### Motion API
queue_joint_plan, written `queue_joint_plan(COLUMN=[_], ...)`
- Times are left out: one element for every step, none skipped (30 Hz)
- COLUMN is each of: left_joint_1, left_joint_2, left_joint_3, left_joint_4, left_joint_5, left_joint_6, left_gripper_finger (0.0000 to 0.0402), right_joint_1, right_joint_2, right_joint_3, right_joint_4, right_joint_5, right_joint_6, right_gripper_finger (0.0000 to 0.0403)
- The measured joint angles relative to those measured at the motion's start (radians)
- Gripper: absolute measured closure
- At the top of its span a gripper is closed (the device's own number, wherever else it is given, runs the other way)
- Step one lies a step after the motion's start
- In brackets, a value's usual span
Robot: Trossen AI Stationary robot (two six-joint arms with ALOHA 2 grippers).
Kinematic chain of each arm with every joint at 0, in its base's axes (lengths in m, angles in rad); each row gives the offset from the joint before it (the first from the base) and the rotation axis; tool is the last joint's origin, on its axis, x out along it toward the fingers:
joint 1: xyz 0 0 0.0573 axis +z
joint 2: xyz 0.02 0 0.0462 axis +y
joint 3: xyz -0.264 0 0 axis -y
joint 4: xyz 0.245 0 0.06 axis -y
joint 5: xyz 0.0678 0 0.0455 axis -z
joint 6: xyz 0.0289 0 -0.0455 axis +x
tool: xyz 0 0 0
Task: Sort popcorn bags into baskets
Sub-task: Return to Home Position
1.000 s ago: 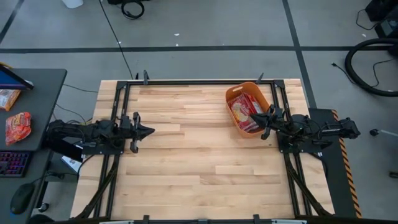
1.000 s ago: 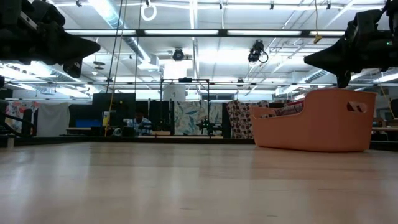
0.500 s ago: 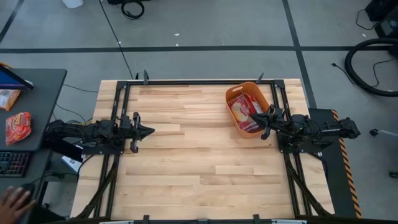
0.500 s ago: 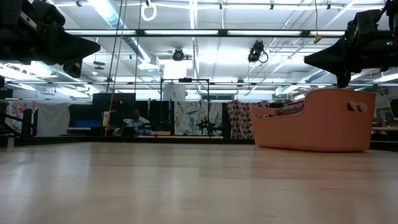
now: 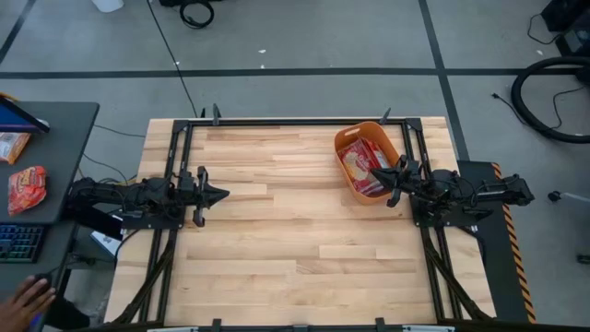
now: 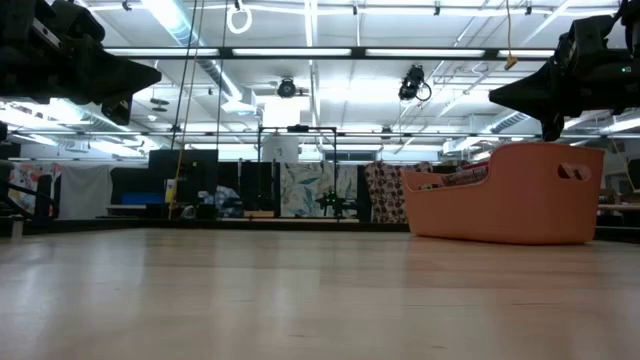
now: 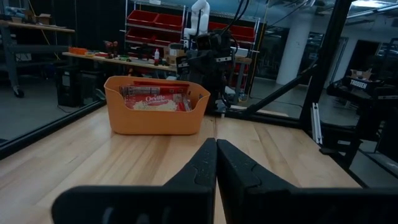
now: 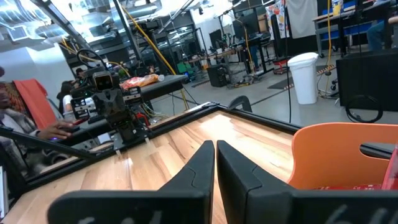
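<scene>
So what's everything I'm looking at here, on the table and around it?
table: one, pale wood, black-framed, centre.
tub: one, orange, table's upper right in the overhead view.
popcorn bags: several, red, inside the tub; exact count hidden.
side desk: one, dark, left of the table.
snack pouches: two, one orange-red, one orange-and-white, on the side desk.
keyboard: one, dark, on the side desk.
person's hand: one, bottom-left corner, by the side desk.
left tool: one, black, shut, over the table's left side.
right tool: one, black, shut, beside the tub.
</scene>
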Motion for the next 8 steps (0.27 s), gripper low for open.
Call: queue_joint_plan(left_joint_1=[0.000,0.000,0.000,0.000,0.000,0.000,0.000,0.000], left_joint_2=[0.000,0.000,0.000,0.000,0.000,0.000,0.000,0.000], left_joint_3=[0.000,0.000,0.000,0.000,0.000,0.000,0.000,0.000], left_joint_4=[0.000,0.000,0.000,0.000,0.000,0.000,0.000,0.000], left_joint_5=[0.000,0.000,0.000,0.000,0.000,0.000,0.000,0.000], left_joint_6=[0.000,0.000,0.000,0.000,0.000,0.000,0.000,0.000], left_gripper_finger=[0.0388,0.0388,0.0388,0.0388,0.0388,0.0388,0.0388,0.0388], right_joint_1=[0.000,0.000,0.000,0.000,0.000,0.000,0.000,0.000], right_joint_2=[0.000,0.000,0.000,0.000,0.000,0.000,0.000,0.000], right_joint_3=[0.000,0.000,0.000,0.000,0.000,0.000,0.000,0.000], right_joint_4=[0.000,0.000,0.000,0.000,0.000,0.000,0.000,0.000], right_joint_5=[0.000,0.000,0.000,0.000,0.000,0.000,0.000,0.000], right_joint_6=[0.000,0.000,0.000,0.000,0.000,0.000,0.000,0.000], right_gripper_finger=[0.0378,0.0378,0.0378,0.0379,0.0379,0.0380,0.0380,0.0380])
